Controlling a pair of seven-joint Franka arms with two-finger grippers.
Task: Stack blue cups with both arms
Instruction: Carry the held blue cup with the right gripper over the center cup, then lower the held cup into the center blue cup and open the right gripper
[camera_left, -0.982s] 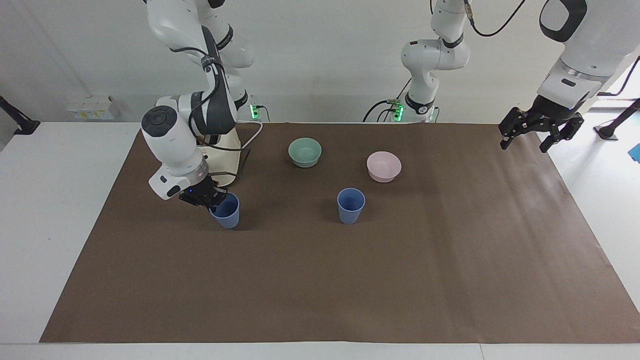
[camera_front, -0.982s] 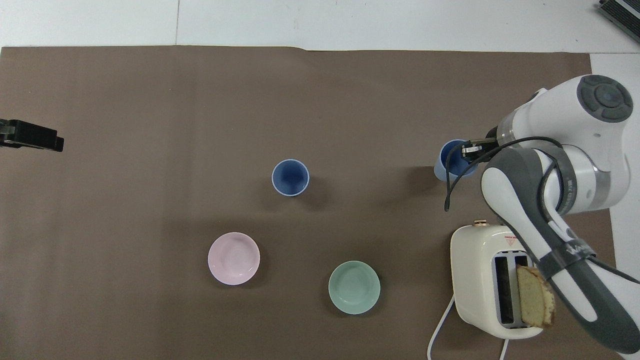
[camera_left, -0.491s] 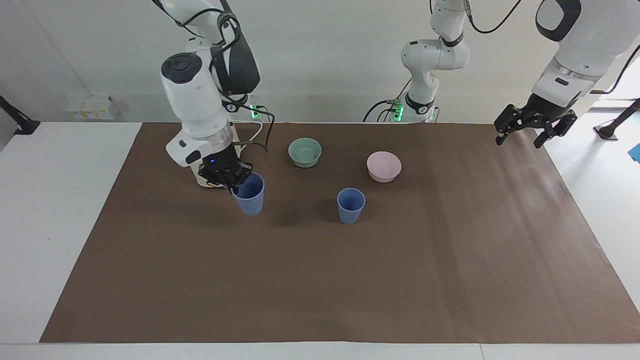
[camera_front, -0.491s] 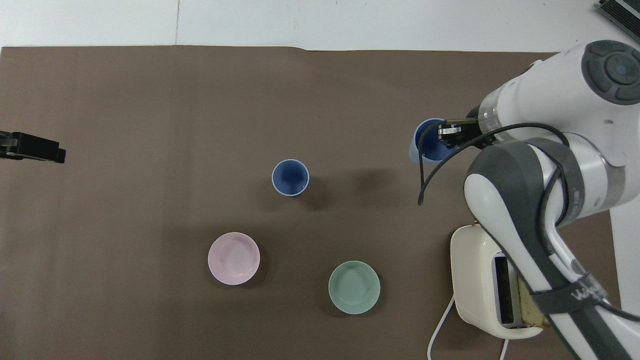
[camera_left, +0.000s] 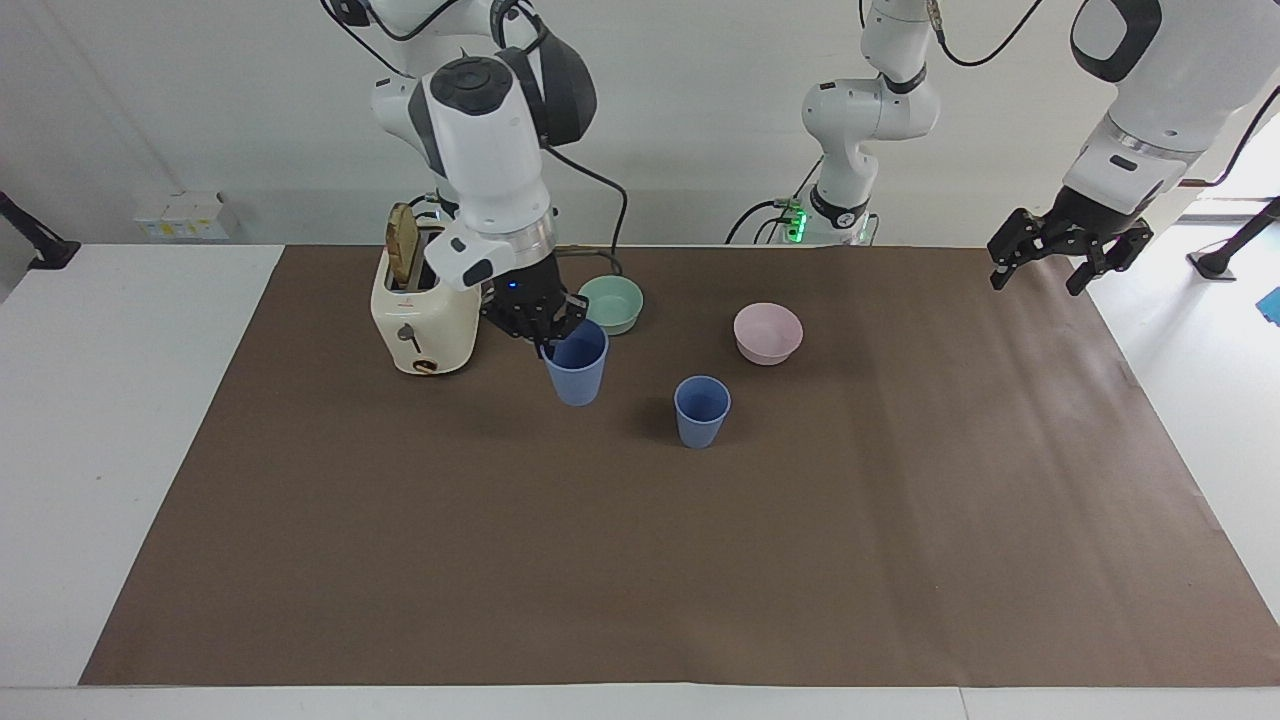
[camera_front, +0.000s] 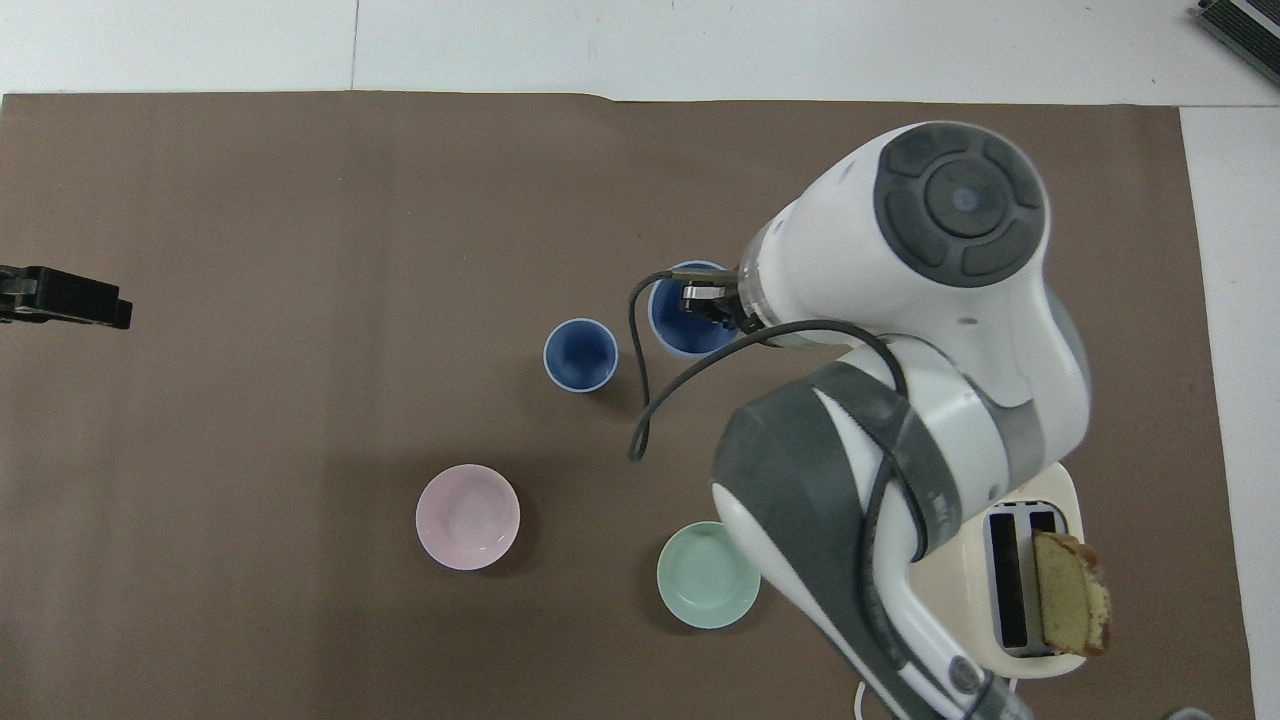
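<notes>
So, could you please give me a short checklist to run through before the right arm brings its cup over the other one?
1. Grip: the right hand is shut on the rim of the carried cup. Ok.
2. Carried cup upright, mouth up. Ok.
3. Clearance: its base looks to be off the mat, judging by its shadow. Ok, with room to spare.
4. Target: the standing cup is upright and nothing is in it in the overhead view. Ok.
5. Alignment: the carried cup is beside the standing cup, not over it. Not ok yet.
6. Left hand waits open over the mat's edge at its own end. Ok.
</notes>
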